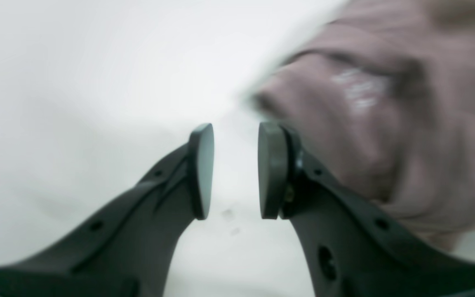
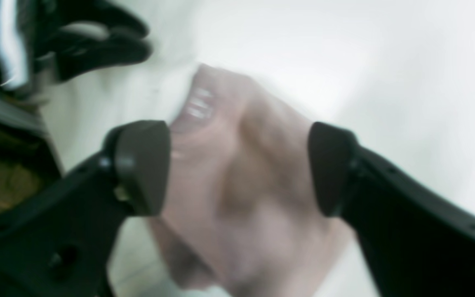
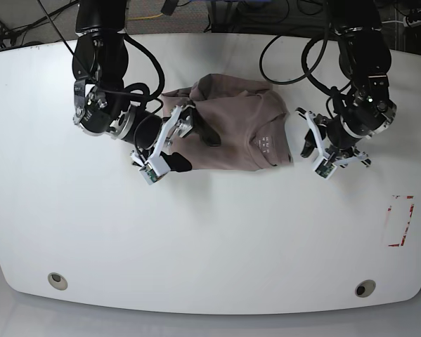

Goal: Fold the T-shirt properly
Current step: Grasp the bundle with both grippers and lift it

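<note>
The mauve-brown T-shirt (image 3: 235, 119) lies bunched into a rough square at the back middle of the white table (image 3: 210, 232), its white neck print (image 3: 265, 142) facing up. My right gripper (image 3: 185, 144) hovers at the shirt's left edge. In the right wrist view it (image 2: 237, 165) stands wide open, with the T-shirt (image 2: 241, 206) below and nothing between the pads. My left gripper (image 3: 310, 142) sits just off the shirt's right edge. The left wrist view shows it (image 1: 236, 136) open by a narrow gap over bare table, with the T-shirt (image 1: 386, 144) to its right. Both wrist views are blurred.
A red outlined rectangle (image 3: 400, 221) is marked near the table's right edge. Two round grommets (image 3: 56, 279) (image 3: 365, 288) sit near the front edge. Cables hang behind the table's back edge.
</note>
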